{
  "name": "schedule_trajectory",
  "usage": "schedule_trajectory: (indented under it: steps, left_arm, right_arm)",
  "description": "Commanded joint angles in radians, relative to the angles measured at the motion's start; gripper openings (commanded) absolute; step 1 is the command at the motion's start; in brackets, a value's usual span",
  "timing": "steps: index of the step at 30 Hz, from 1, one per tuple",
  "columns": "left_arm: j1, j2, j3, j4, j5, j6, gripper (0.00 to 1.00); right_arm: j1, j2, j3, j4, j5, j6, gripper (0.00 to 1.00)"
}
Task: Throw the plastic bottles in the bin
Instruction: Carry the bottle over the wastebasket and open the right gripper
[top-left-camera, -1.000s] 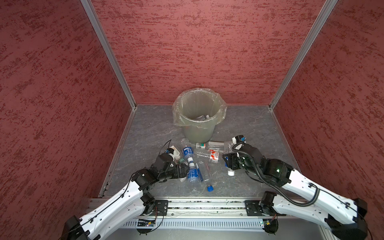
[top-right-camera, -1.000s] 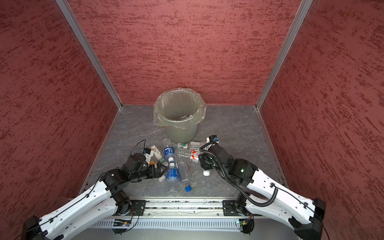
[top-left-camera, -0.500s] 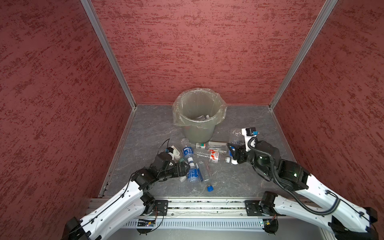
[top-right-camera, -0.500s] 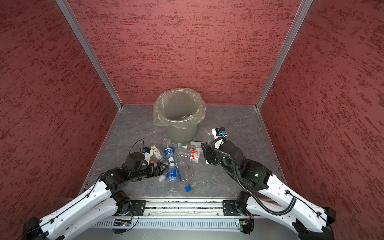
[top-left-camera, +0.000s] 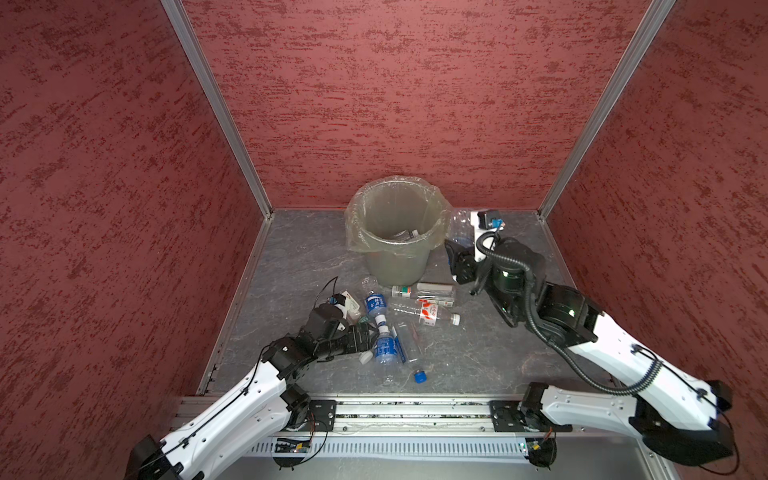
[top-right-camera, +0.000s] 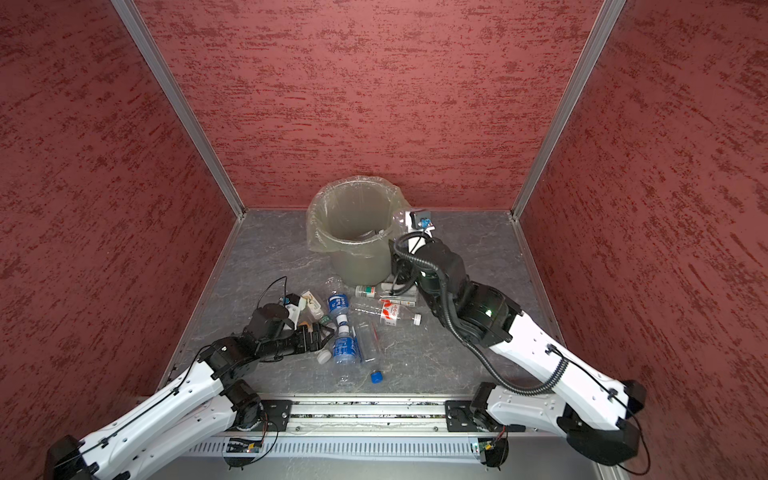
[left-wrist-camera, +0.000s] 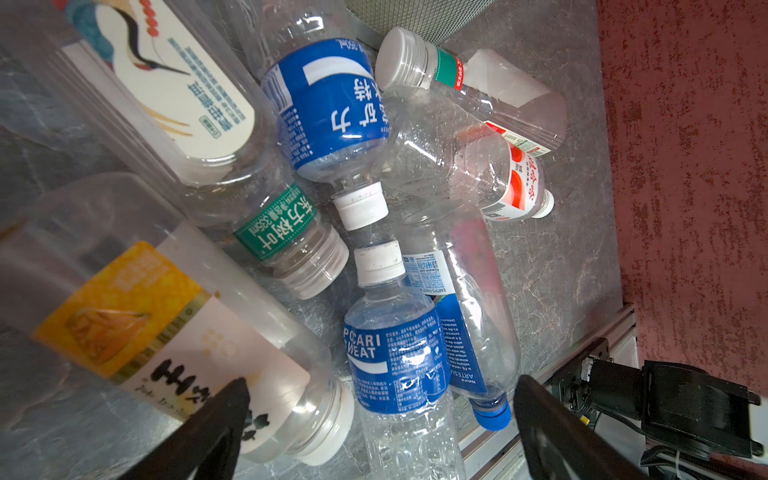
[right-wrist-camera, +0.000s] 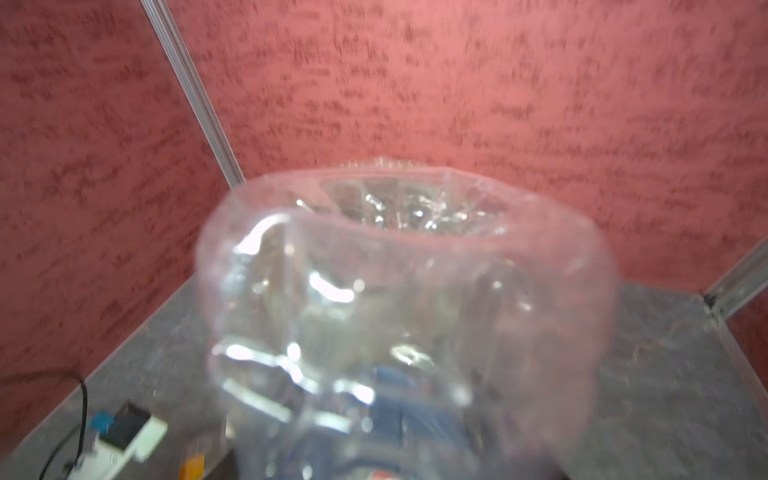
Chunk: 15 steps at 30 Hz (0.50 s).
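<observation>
Clear bottle (right-wrist-camera: 407, 311) sat clamped in the right hand (top-left-camera: 457, 249), bin (top-left-camera: 397, 266) just beside it; left hand (left-wrist-camera: 380, 390) gaped wide, empty, blue-labelled bottle (left-wrist-camera: 395, 353) just ahead.

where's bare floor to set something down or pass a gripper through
Bare grey floor left of the bin, up to the left wall; another patch between the bottle pile and the right arm, by the front rail. Crowded: in front of the bin.
</observation>
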Motion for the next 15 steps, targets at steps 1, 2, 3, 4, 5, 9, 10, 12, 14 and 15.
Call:
schedule_trajectory:
  steps: [1,2,3,4,5,9,10,12,14,15]
  left_arm:
    - [0.009,-0.005,0.012,0.019,0.011,0.001,0.99]
    - [0.009,-0.006,0.011,0.023,0.013,0.001,1.00]
    - [0.011,-0.007,0.010,0.024,0.014,0.001,0.99]
    - [0.013,-0.009,0.014,0.021,0.013,0.002,0.99]
    - [0.013,-0.016,0.017,0.015,0.012,0.003,0.99]
    - [0.015,-0.084,0.048,-0.073,-0.020,0.007,0.99]
    - [0.014,-0.104,0.054,-0.088,-0.029,0.009,0.99]
    - [0.015,-0.147,0.056,-0.121,-0.042,0.009,0.99]
    - [0.016,-0.165,0.049,-0.139,-0.047,0.007,1.00]
    - [0.016,-0.167,0.046,-0.144,-0.048,0.007,0.99]
  right_arm:
    - [-0.075,0.204,0.271,0.057,0.012,-0.110,0.23]
    - [-0.119,0.300,0.400,0.025,-0.046,-0.106,0.23]
    - [-0.154,0.413,0.541,-0.020,-0.096,-0.093,0.26]
    - [-0.179,0.515,0.672,-0.065,-0.126,-0.090,0.34]
    - [-0.201,0.638,0.843,-0.131,-0.149,-0.093,0.52]
    - [-0.279,1.022,1.479,-0.423,-0.157,-0.042,0.99]
    - [-0.299,1.010,1.448,-0.421,-0.186,-0.013,0.99]
    - [-0.312,0.944,1.307,-0.368,-0.188,0.024,0.99]
    - [-0.310,0.844,1.133,-0.276,-0.201,0.030,0.99]
    - [-0.310,0.800,1.060,-0.231,-0.211,0.028,0.99]
